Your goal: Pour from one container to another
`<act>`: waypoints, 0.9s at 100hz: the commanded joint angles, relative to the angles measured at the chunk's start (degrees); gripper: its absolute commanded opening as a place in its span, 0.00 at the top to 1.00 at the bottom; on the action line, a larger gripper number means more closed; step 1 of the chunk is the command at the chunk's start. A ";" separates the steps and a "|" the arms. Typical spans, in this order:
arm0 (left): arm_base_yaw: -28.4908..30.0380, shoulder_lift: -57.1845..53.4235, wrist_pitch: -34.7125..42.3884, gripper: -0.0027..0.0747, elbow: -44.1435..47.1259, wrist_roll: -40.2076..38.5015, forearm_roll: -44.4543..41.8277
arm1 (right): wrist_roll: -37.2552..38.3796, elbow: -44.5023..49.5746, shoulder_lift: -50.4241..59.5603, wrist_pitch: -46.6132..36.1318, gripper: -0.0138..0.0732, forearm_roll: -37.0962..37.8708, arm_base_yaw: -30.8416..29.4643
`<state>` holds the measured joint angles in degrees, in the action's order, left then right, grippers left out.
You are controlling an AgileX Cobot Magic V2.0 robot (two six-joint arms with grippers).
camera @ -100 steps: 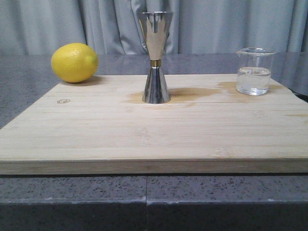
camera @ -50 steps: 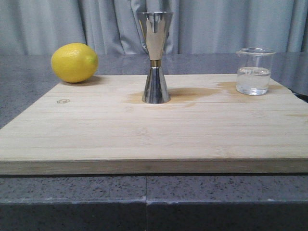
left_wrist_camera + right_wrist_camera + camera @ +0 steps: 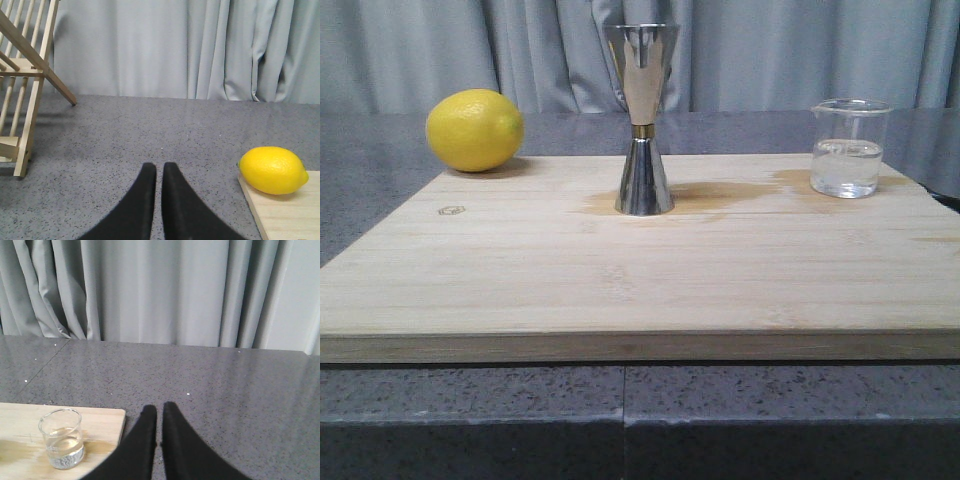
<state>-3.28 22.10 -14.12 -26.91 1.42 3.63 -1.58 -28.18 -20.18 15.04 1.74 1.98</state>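
Beaker (image 3: pixel 849 150) part-filled, upright on board (image 3: pixel 640 270), right of jigger (image 3: pixel 641 120); untouched. Left pincer (image 3: pixel 154 172) and right pincer (image 3: pixel 156 415) clenched, empty, parked over worktop (image 3: pixel 225 385).

Right gripper (image 3: pixel 159 412), fingertips nearly together, over grey countertop (image 3: pixel 225 390); glass beaker (image 3: pixel 61 438) holding clear liquid on wooden board (image 3: pixel 30 415).

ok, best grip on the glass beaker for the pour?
Take the beaker across its straight side wall, above the liquid line and below the rim. It stands upright near the board's right edge, so the right gripper, now shut and off the board, probably comes in sideways from the right.
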 commanded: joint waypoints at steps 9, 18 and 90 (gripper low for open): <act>0.44 0.94 4.99 0.47 -2.09 -0.21 0.58 | -0.29 -1.69 -1.02 -4.24 0.46 0.61 0.07; 0.44 0.94 4.99 0.29 -2.09 -0.21 0.58 | -0.29 -1.69 -1.02 -4.32 0.33 0.61 0.07; 0.44 1.34 0.20 0.28 -4.12 -0.21 2.01 | -0.29 -3.24 -1.15 -1.71 0.31 -0.38 0.07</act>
<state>-3.17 22.20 -15.37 -27.73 1.42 5.32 -1.58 -28.55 -20.18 16.16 1.40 1.98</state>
